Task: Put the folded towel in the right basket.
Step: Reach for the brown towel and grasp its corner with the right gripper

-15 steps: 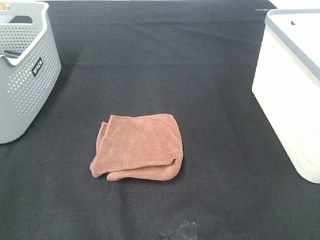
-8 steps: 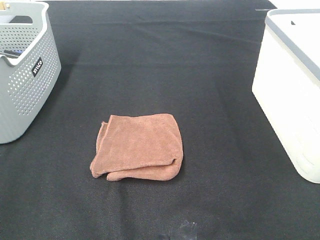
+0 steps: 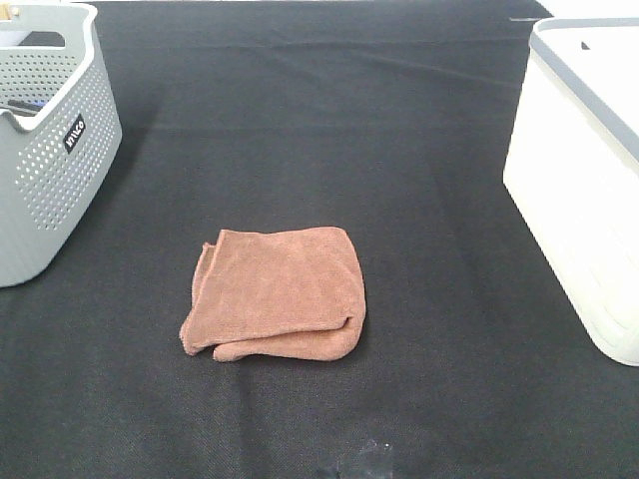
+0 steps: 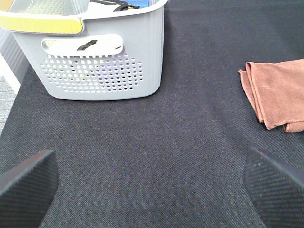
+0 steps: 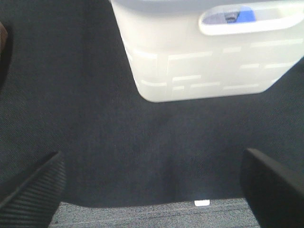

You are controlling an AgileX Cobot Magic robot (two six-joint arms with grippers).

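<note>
A folded brown towel [image 3: 275, 292] lies flat on the black table cloth, a little left of the middle; its edge also shows in the left wrist view [image 4: 278, 92]. The right basket [image 3: 589, 170] is white with a grey rim and stands at the right edge; the right wrist view shows its wall and handle slot [image 5: 199, 52]. Neither arm shows in the exterior view. My left gripper [image 4: 152, 190] is open and empty, high over the cloth between the grey basket and the towel. My right gripper [image 5: 152, 190] is open and empty in front of the white basket.
A grey perforated basket [image 3: 45, 140] stands at the left edge, with items inside; it fills the left wrist view's upper part [image 4: 99, 57]. The table's front edge and grey floor show in the right wrist view [image 5: 142, 213].
</note>
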